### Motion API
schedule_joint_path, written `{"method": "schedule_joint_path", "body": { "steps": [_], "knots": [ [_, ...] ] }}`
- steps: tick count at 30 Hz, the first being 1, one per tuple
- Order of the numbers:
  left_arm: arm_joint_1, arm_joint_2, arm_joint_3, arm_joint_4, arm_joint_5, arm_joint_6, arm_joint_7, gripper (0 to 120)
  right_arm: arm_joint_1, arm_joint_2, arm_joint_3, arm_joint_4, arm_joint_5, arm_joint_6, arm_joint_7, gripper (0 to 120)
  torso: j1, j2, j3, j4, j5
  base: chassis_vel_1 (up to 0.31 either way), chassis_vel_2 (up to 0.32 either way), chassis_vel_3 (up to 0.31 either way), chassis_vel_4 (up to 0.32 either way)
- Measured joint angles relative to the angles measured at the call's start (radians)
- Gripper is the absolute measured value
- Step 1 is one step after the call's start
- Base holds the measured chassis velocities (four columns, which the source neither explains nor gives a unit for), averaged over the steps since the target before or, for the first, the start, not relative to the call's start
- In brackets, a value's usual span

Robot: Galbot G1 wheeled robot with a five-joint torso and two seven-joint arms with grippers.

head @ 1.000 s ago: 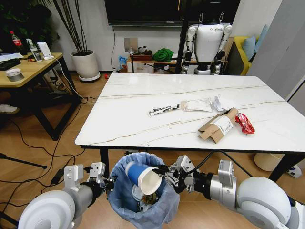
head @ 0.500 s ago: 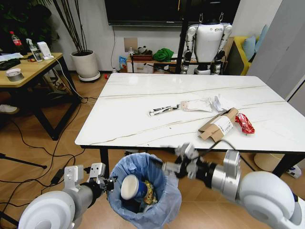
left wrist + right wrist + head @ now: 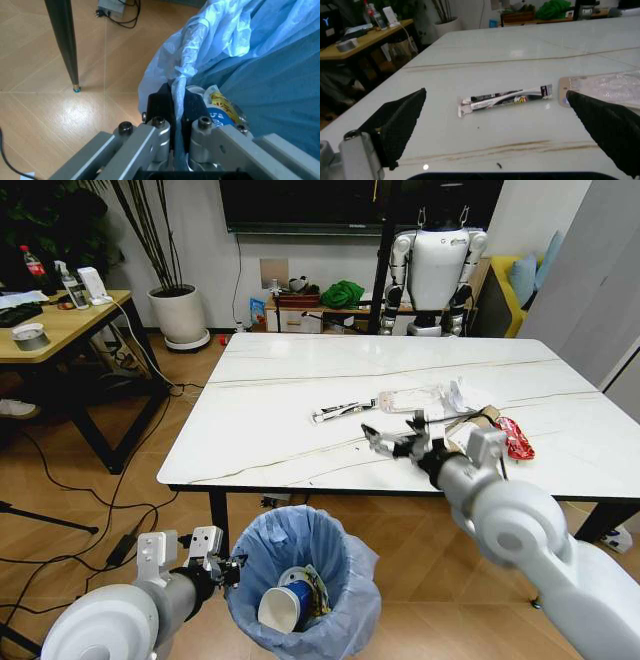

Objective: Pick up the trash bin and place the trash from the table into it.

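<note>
The trash bin [image 3: 300, 575], lined with a crinkled blue bag, stands on the floor in front of the table [image 3: 270, 430]. My left gripper [image 3: 226, 568] is shut on the bag's rim [image 3: 181, 80]. A blue-banded paper cup [image 3: 285, 608] lies inside the bin among other litter. My right gripper [image 3: 392, 436] hovers open over the table's front part, with nothing between its fingers [image 3: 400, 120]. Just beyond it lies a black-and-white wrapper [image 3: 505, 102]. A clear plastic wrapper [image 3: 412, 399], white tissue [image 3: 460, 394], the cardboard box [image 3: 478, 421] and the red wrapper [image 3: 516, 437] lie farther right.
A wooden desk [image 3: 60, 320] with bottles stands at the left, with cables on the floor near it. A potted plant [image 3: 180, 315] and another robot [image 3: 435, 270] stand by the back wall. A black table leg [image 3: 65, 45] is near the bin.
My right gripper let go of the paper cup, which dropped into the bin. The right arm then rose from the bin to above the table. The left gripper kept its hold.
</note>
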Motion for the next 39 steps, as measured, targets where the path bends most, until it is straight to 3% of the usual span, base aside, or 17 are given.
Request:
{"method": "schedule_joint_path", "body": {
  "steps": [7, 11, 13, 15, 19, 27, 34, 39],
  "knots": [
    [0.003, 0.000, 0.001, 0.000, 0.012, 0.000, 0.007, 0, 0.193, 0.092, -0.145, -0.192, 0.091, -0.012, 0.149, 100, 0.000, 0.000, 0.000, 0.0000, -0.0002, 0.000, 0.000, 0.000, 0.000],
    [0.002, -0.001, 0.001, 0.000, 0.012, 0.000, 0.008, 0, 0.302, 0.217, -0.217, -0.355, 0.116, -0.013, 0.244, 100, 0.000, 0.000, 0.000, 0.0002, -0.0005, 0.000, 0.000, 0.000, 0.000],
    [0.002, 0.000, 0.000, 0.000, 0.011, 0.000, 0.008, 0, 0.308, 0.227, -0.221, -0.367, 0.117, -0.013, 0.248, 100, 0.000, 0.000, 0.000, 0.0001, -0.0005, 0.000, 0.000, 0.000, 0.000],
    [-0.002, 0.001, -0.002, 0.000, 0.010, 0.000, 0.008, 0, 0.354, 0.308, -0.241, -0.470, 0.116, -0.009, 0.278, 100, 0.000, 0.000, 0.000, 0.0001, -0.0003, 0.000, 0.000, 0.000, 0.000],
    [-0.006, 0.002, -0.002, 0.000, 0.008, 0.000, 0.009, 0, 0.414, 0.393, -0.260, -0.597, 0.113, 0.009, 0.319, 100, 0.000, 0.000, 0.000, 0.0000, -0.0001, 0.000, 0.000, 0.000, 0.000],
    [-0.009, 0.011, -0.015, 0.000, -0.003, 0.000, 0.010, 0, 0.472, 0.474, -0.270, -0.752, 0.105, 0.012, 0.381, 100, 0.000, 0.000, 0.000, 0.0000, -0.0001, 0.000, 0.000, 0.000, 0.000],
    [-0.009, 0.010, -0.019, 0.000, -0.007, 0.000, 0.010, 0, 0.473, 0.498, -0.271, -0.792, 0.105, 0.010, 0.405, 100, 0.000, 0.000, 0.000, -0.0002, 0.0001, 0.000, 0.000, 0.000, 0.000],
    [-0.014, 0.013, -0.026, 0.000, -0.015, 0.000, 0.009, 0, 0.462, 0.508, -0.270, -0.817, 0.104, 0.012, 0.415, 88, 0.000, 0.000, 0.000, -0.0001, 0.0001, 0.000, 0.000, 0.000, 0.000]
  ]
}}
